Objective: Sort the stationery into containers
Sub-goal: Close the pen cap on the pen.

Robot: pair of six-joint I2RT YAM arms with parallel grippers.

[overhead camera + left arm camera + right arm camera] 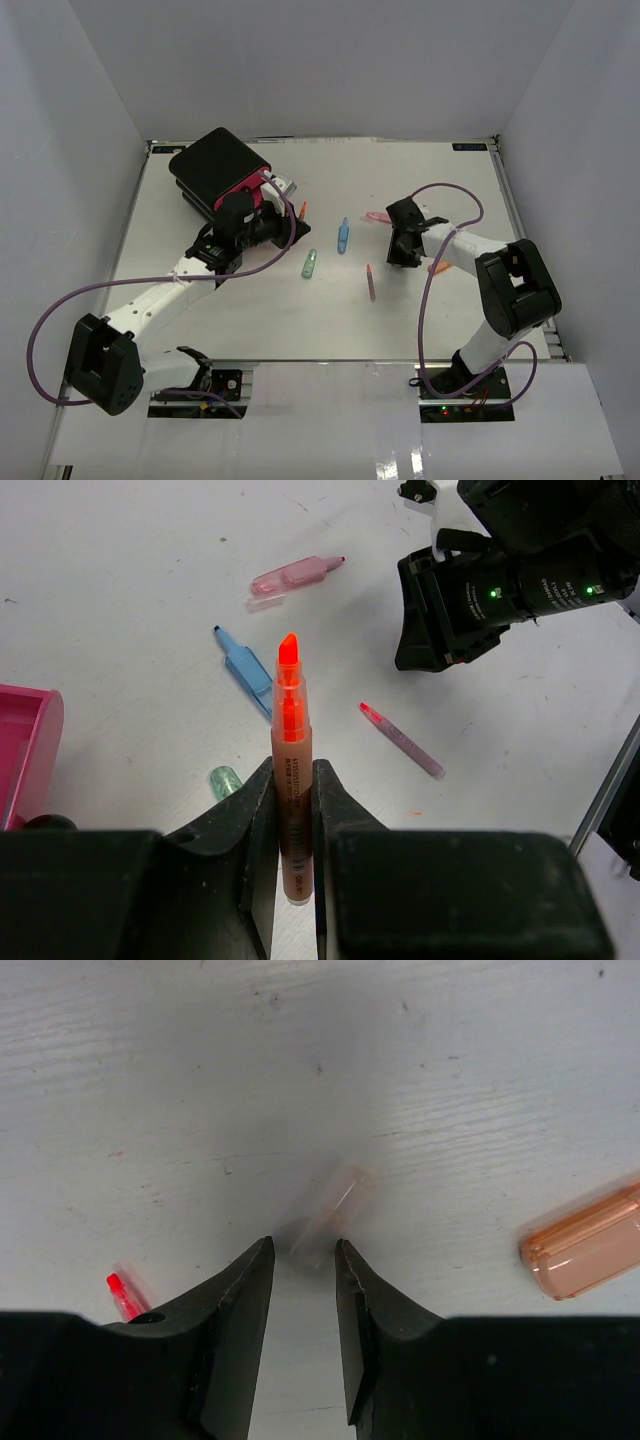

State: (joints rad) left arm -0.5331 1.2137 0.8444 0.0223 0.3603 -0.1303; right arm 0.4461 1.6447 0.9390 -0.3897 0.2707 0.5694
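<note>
Highlighter (288, 695), orange, uncapped: you see it clamped between the left gripper's (292, 775) jaws, just beside the drawers (215, 165) and above the table (250, 320). A blue pen (245, 665) lies beyond its tip. Right gripper (303, 1250): jaws narrowly apart, a blurred clear piece (340, 1205) at their tips. You cannot tell whether they touch it. An orange cap (585, 1250) lies near.

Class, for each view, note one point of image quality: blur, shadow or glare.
Right wrist: the pale piece just ahead of the right gripper is smeared, with a soft grey shadow round it; the orange piece is sharper. Left wrist: the orange highlighter in the left gripper is crisp, its tip glowing. Top external: glare on the near ledge.
</note>
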